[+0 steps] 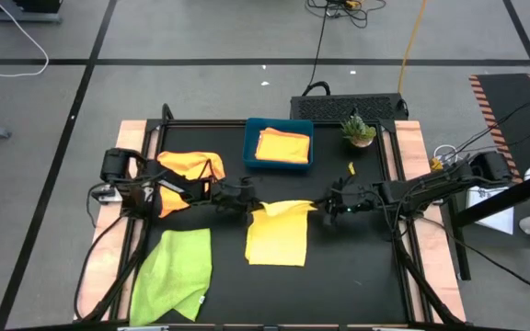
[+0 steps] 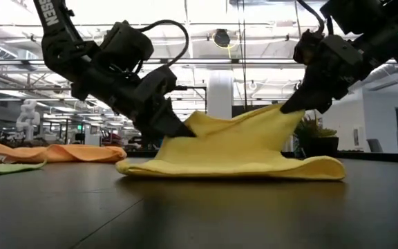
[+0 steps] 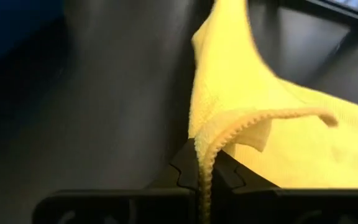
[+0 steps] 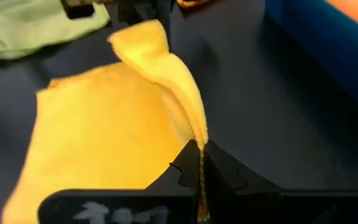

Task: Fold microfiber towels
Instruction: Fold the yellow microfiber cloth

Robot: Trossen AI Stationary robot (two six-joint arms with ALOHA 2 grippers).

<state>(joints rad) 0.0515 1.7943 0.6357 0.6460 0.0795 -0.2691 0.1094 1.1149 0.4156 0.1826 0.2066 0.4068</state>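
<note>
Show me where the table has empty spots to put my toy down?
Bare mat lies right of the yellow towel, below the right claw, and in front of the small plant. It's crowded on the left by the orange towel and green towel.

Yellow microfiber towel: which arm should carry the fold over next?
Neither alone, probably. The left pincer and right pincer each pinch a far corner of the yellow microfiber towel, lifted evenly off the black table; both look equally placed to fold together.
</note>
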